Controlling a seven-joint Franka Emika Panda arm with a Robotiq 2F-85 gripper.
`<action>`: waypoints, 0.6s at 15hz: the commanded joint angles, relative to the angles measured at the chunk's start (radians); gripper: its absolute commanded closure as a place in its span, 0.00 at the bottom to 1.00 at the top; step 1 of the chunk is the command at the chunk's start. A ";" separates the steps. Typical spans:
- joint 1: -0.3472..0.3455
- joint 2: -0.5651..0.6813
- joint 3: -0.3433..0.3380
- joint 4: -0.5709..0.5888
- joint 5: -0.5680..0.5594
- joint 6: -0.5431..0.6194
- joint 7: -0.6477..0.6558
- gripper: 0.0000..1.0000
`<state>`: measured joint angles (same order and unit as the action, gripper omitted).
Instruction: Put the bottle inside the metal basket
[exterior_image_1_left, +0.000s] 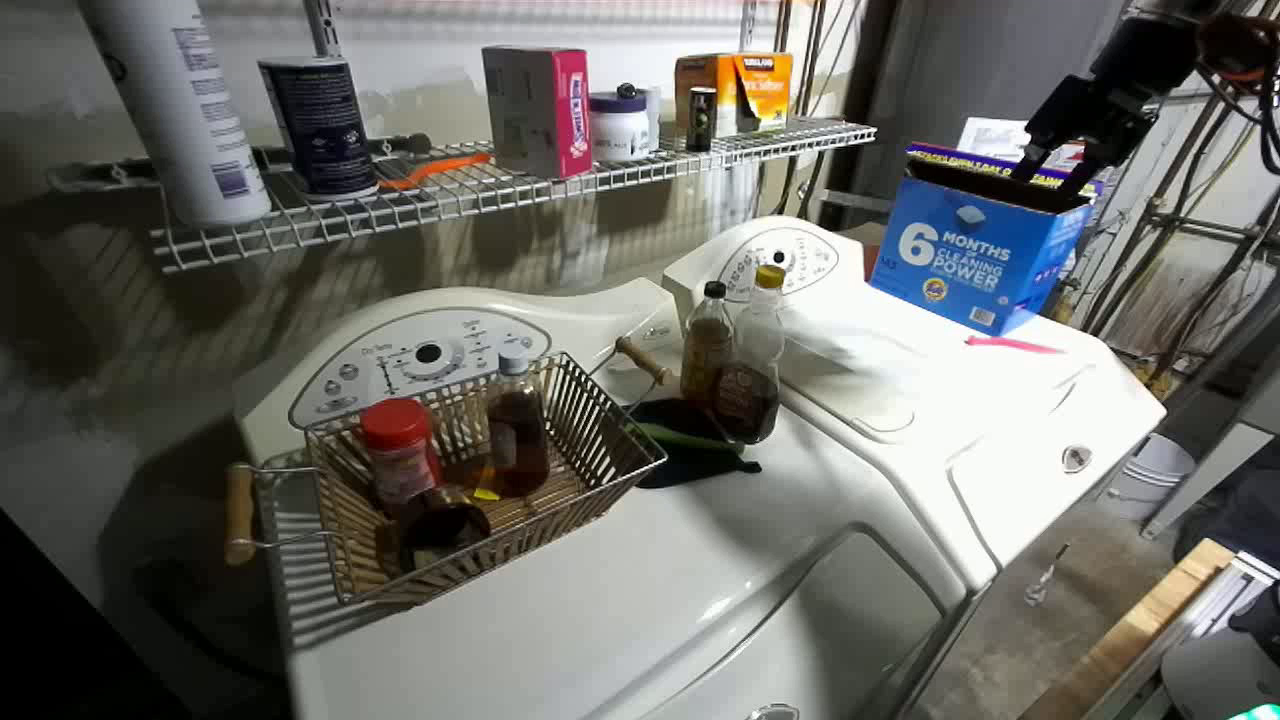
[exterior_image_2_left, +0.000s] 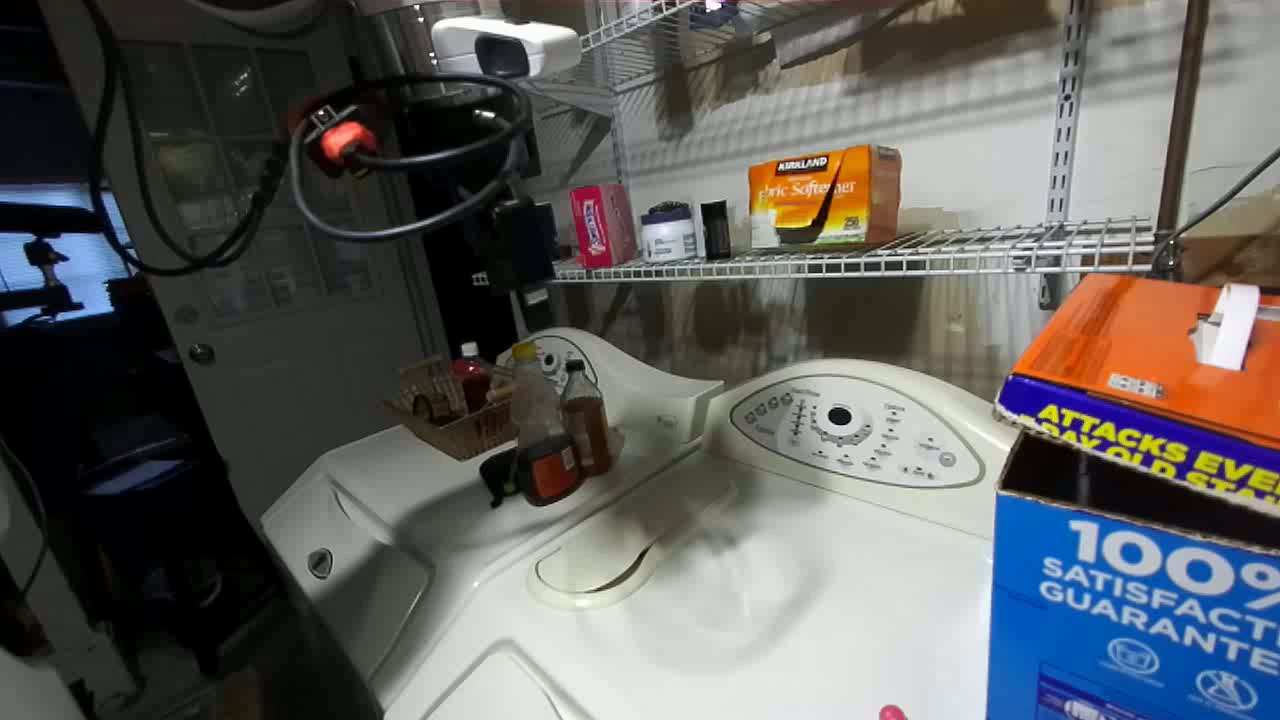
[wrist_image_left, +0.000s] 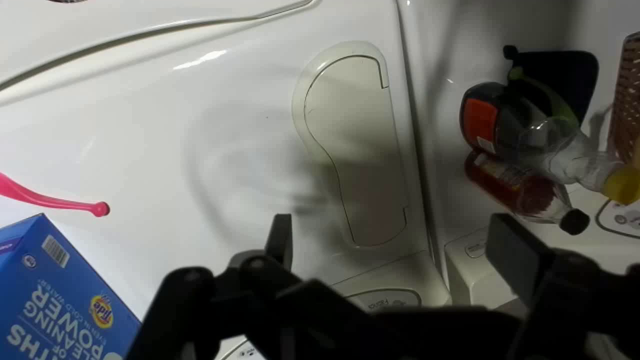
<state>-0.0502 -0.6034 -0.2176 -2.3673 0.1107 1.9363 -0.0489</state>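
The bottle (exterior_image_1_left: 752, 350), clear above, dark brown below, with a yellow cap, stands upright on the white machine top. It also shows in an exterior view (exterior_image_2_left: 545, 430) and at the right of the wrist view (wrist_image_left: 542, 145). The wire-mesh metal basket (exterior_image_1_left: 590, 410) stands beyond it; an exterior view (exterior_image_2_left: 455, 435) and the wrist view's right edge (wrist_image_left: 626, 100) show it too. It holds a red-capped jar (exterior_image_1_left: 400, 455), a white-capped amber bottle (exterior_image_1_left: 518, 435) and a dark jar. My gripper (wrist_image_left: 398, 250) is open and empty, high above the machines, away from the bottle; an exterior view shows it (exterior_image_1_left: 1050, 178) by the blue box.
A black-capped amber bottle (exterior_image_1_left: 706, 345) stands right beside the bottle. A dark flat thing with a green strip (exterior_image_1_left: 690, 440) lies at their base. A blue open box (exterior_image_1_left: 980, 250) and a pink stick (exterior_image_1_left: 1015, 345) are at the far end. A white wire shelf (exterior_image_1_left: 440, 205) with boxes hangs behind.
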 joint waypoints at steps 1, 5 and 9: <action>-0.025 0.004 0.019 0.002 0.014 -0.003 -0.012 0.00; -0.025 0.004 0.019 0.002 0.014 -0.003 -0.012 0.00; -0.019 -0.002 0.037 -0.004 0.013 0.006 0.001 0.00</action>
<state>-0.0502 -0.6034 -0.2176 -2.3673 0.1107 1.9363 -0.0489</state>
